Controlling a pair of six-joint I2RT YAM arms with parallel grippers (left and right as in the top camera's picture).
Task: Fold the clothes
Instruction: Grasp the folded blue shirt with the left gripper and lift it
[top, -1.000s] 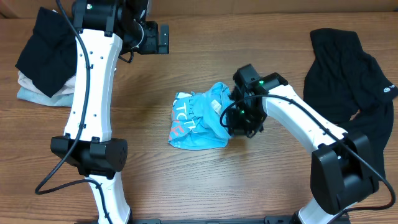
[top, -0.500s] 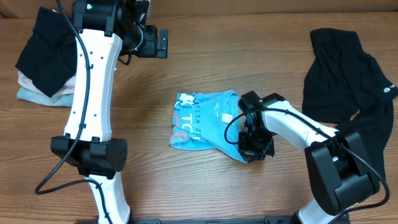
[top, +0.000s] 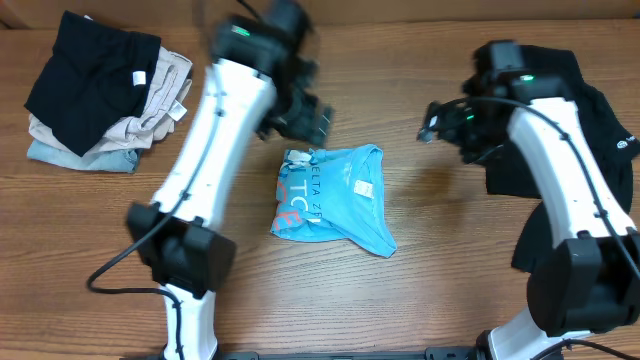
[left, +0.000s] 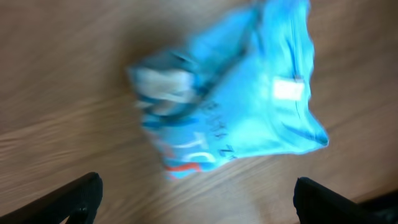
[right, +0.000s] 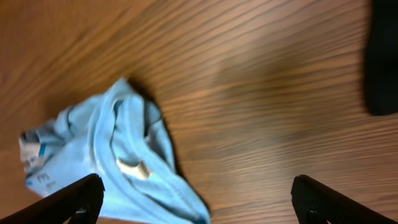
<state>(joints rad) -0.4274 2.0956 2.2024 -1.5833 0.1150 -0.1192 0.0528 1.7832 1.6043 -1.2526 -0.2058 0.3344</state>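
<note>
While the table (brown wood grain) fills every view, the blue shirt lies bunched at its middle, a black garment at right, a folded stack far left. Since a second ago the right claw has let go of the shirt and drawn back, fingers spread; the left claw, likewise spread and empty, has swung in just behind the shirt

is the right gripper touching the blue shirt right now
Apart. The overhead view shows the right gripper open, up and to the right of the blue shirt, with bare table between them.
</note>
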